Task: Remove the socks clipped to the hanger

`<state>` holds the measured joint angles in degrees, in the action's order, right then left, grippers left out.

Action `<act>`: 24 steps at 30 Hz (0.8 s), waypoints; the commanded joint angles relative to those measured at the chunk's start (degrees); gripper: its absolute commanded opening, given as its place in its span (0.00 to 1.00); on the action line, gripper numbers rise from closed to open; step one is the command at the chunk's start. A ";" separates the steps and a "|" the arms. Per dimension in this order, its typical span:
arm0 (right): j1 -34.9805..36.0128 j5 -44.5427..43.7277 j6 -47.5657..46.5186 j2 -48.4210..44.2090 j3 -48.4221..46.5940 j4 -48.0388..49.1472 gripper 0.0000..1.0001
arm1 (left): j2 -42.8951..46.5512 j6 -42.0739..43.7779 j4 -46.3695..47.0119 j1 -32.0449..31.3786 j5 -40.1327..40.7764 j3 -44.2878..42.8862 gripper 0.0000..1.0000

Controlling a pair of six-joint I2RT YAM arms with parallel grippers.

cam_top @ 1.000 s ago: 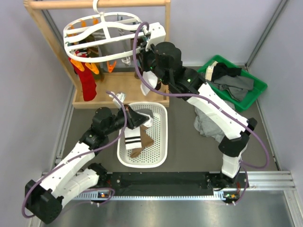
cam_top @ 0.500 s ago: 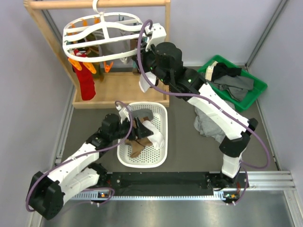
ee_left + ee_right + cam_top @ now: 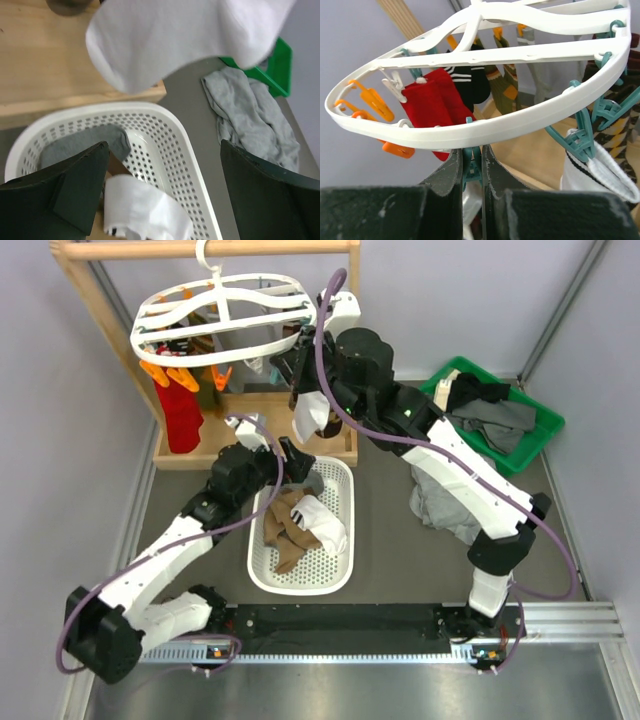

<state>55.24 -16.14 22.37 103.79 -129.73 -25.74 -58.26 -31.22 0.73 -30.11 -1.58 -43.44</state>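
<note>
While the hanger hung from the wooden rail at far left, bare table lay right of the white basket. The left gripper gaped wide and empty above the basket's far end, over socks lying inside. The right gripper was clenched on a teal clip under the hanger's near rim, a white sock hanging just below.

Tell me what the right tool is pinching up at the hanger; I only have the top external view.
Observer: The right tool is shut on a teal clip under the hanger rim.
Reviewer: Is anything in the left tool?
Observer: No. The left tool is open and empty, with the white basket under it.
Reviewer: What else is clipped nearby?
Observer: A white sock with a black stripe hangs from a second teal clip beside it.
</note>
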 commanded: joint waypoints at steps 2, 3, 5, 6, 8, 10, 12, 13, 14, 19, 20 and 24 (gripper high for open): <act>1.01 0.94 6.10 -3.33 1.06 4.38 0.00 | -8.52 7.48 16.04 -0.04 5.28 -5.07 0.96; 1.09 1.02 6.45 -3.59 1.32 4.73 0.00 | -10.89 7.93 17.27 0.05 5.28 -5.86 0.96; 1.09 0.94 7.07 -3.94 1.85 5.34 0.00 | -12.92 8.98 20.27 -0.04 5.10 -6.74 0.97; 1.09 0.94 7.07 -4.12 2.03 5.61 0.00 | -14.93 9.16 20.97 -0.04 4.75 -7.70 0.96; 1.09 0.76 6.98 -4.29 2.46 5.79 0.00 | -16.96 10.21 23.16 -0.04 2.74 -8.67 0.96; 1.09 0.85 6.98 -4.82 3.17 6.14 0.00 | -19.87 10.39 23.52 -0.21 3.08 -10.69 0.96; 1.09 0.67 7.25 -5.35 4.48 7.36 0.00 | -22.41 10.74 24.31 -0.30 3.52 -12.45 0.96; 1.09 0.59 7.42 -5.61 4.84 7.54 0.00 | -23.12 10.92 24.58 -0.39 3.69 -12.98 0.96; 1.09 0.58 7.60 -5.70 5.27 7.89 0.00 | -23.82 10.83 24.84 -0.30 3.96 -13.42 0.96; 1.09 1.29 8.21 -5.70 5.72 8.33 0.00 | -26.47 10.39 25.90 -0.48 2.99 -15.36 0.79; 1.01 1.37 8.39 -5.70 5.81 8.33 0.00 | -26.55 10.39 26.16 -0.48 2.90 -15.36 0.71; 1.09 1.64 8.57 -5.79 6.51 8.86 0.00 | -26.03 11.09 26.16 -0.48 2.82 -15.09 0.09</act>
<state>55.70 -15.64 30.20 101.32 -124.03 -20.14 -85.01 -21.28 22.41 -30.37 1.91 -56.38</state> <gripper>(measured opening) 0.080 0.348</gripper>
